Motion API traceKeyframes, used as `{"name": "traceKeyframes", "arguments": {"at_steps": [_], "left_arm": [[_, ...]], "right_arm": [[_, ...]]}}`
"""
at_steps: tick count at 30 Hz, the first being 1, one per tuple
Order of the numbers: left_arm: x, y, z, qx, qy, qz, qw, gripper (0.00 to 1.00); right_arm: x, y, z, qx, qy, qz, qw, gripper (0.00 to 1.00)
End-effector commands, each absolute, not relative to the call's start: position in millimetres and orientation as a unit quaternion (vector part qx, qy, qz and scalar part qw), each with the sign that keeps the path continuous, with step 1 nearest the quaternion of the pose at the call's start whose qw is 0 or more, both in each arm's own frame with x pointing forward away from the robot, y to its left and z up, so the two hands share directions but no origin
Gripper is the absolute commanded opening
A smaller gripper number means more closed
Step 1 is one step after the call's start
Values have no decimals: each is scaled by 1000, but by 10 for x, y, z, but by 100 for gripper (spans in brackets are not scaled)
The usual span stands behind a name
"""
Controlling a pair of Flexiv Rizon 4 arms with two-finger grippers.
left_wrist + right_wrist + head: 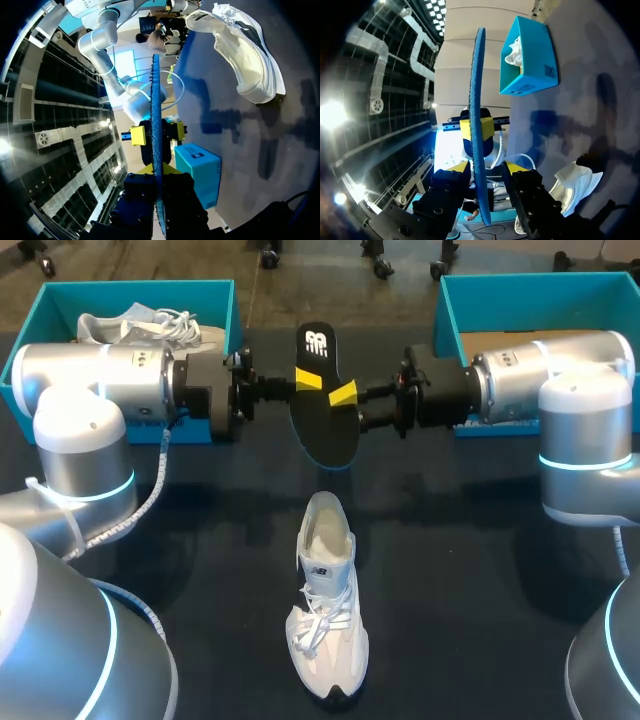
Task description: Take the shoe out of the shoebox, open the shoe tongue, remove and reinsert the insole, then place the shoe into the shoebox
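Reader: Overhead, where is everything?

Legend: Head view. The black insole (325, 430) is out of the shoe and hangs in the air between the left shoebox (215, 300) and the right shoebox (450, 300). The white shoe (325, 630) rests on its sole on the bench (200, 540), well apart from the insole, with its opening turned toward it. The left end effector (305, 382) and right end effector (345, 393) meet the insole's middle from opposite sides. A second shoe (140, 325) lies in the left shoebox.

Reader: Why held at the middle, from both sides?

Legend: Probably to steady a limp part, or to pass it across, before it goes back in.

Reader: And the left wrist?

Legend: Left wrist view. The insole (156, 100) appears edge-on, a thin blue line. The left end effector's own fingers press it from both flanks, a firm clamp. Opposite, the right end effector's yellow tips straddle the edge with a gap showing on each side.

Reader: Does the right wrist agree?

Legend: Right wrist view. Yes: its own fingers stand apart around the insole (479, 100), seemingly not gripping, while the left end effector's tips ahead pinch it tightly.

Reader: The surface?

Legend: The bench is dark and matte, crossed by the arms' shadows. The shoe sits in open space, which gives room to bring the insole down to it.
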State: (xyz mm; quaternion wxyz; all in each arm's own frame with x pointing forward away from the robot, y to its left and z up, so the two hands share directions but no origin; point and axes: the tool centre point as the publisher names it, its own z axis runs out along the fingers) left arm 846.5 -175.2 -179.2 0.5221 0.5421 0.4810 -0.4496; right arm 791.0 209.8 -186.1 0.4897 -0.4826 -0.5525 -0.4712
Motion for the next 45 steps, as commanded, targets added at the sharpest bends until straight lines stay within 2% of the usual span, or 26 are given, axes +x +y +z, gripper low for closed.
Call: {"name": "traceKeyframes", "arguments": {"at_steps": [1, 6, 10, 28, 45], "left_arm": [[8473, -1773, -1800, 542, 477, -451, 525, 0], [8459, -1803, -1796, 542, 474, -452, 525, 0], [8446, -1832, -1785, 544, 472, -452, 527, 0], [8459, -1883, -1805, 549, 471, -443, 530, 0], [8483, -1889, -1821, 546, 472, -441, 533, 0]], "right_arm": [[7907, 2103, -1875, -485, -550, -473, 488, 44], [7911, 2095, -1894, -487, -546, -476, 489, 44], [7906, 2090, -1901, -488, -544, -478, 488, 35], [7893, 2089, -1846, -494, -543, -473, 487, 35], [7913, 2078, -1832, -494, -543, -471, 489, 27]]}}
